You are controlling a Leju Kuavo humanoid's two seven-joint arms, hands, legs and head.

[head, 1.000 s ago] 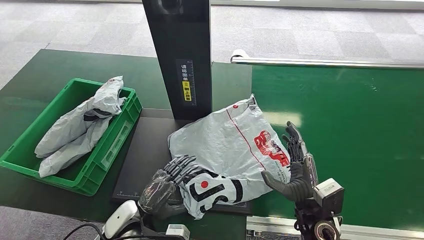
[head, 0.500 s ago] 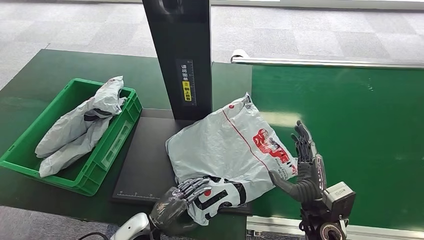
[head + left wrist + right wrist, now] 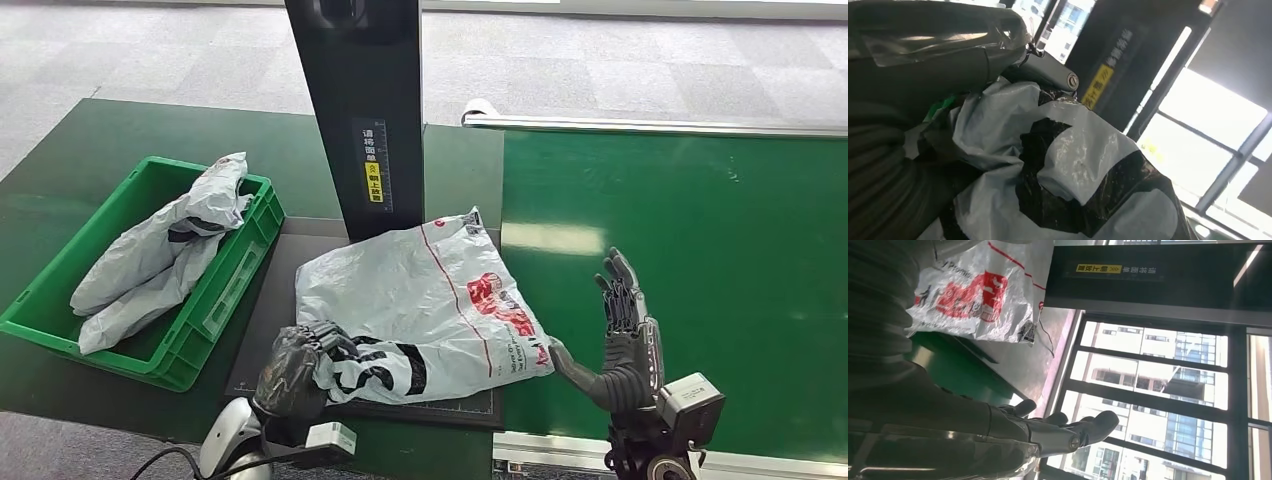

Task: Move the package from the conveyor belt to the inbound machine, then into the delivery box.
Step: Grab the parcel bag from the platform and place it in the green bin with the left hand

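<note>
While your left hand (image 3: 292, 368) grips the near left corner of the package (image 3: 420, 305), bunching its black-printed end in curled fingers, your right hand (image 3: 622, 335) stands apart from the bag, over the green conveyor belt (image 3: 690, 260) just right of it, fingers spread and holding nothing. You can see the package lying flat on the dark platform of the inbound machine (image 3: 285, 300), reaching its right edge beside the belt. Left of the platform, the green delivery box (image 3: 225, 290) holds two grey bags (image 3: 165, 255). Behind the package rises the machine's black column (image 3: 360, 110).
</note>
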